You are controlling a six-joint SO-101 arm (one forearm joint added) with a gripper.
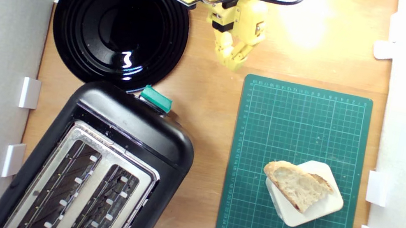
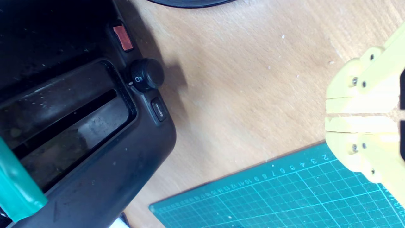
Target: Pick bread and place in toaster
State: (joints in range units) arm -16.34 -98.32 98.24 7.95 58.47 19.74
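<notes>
Two slots are being shown in the silver metal top plate of the large glossy black toaster point(image 1: 93, 170), which is lying at an angle at the exterior view's lower left, its teal-green lever knob point(image 1: 156, 98) pointing toward the round glossy black plate point(image 1: 120, 24) at the upper left. The plate's near rim is being overlapped by the toaster's end in that view. In the wrist view, the toaster's side point(image 2: 79, 126) is being seen close up, with a round black dial point(image 2: 146, 75), a small orange-red button point(image 2: 123, 37) and a dark rectangular button point(image 2: 158, 109) on it.

The wedge-shaped half-slice of rustic bread point(image 1: 297, 185), pale and holey with a tan-brown crust, is being carried by a rounded-square cream-white block point(image 1: 315, 209), which is resting on the green gridded cutting mat point(image 1: 301, 127) at the exterior view's right, well apart from the toaster.

The yellow plastic gripper point(image 1: 233, 61) is being held over the bare wooden tabletop point(image 1: 209, 102), between the plate and the mat's far edge, near the top of the exterior view. In the wrist view the gripper point(image 2: 329, 114) is being shown with its jaws pressed together, only a thin seam between them, nothing clamped. The bread is not being touched.
</notes>
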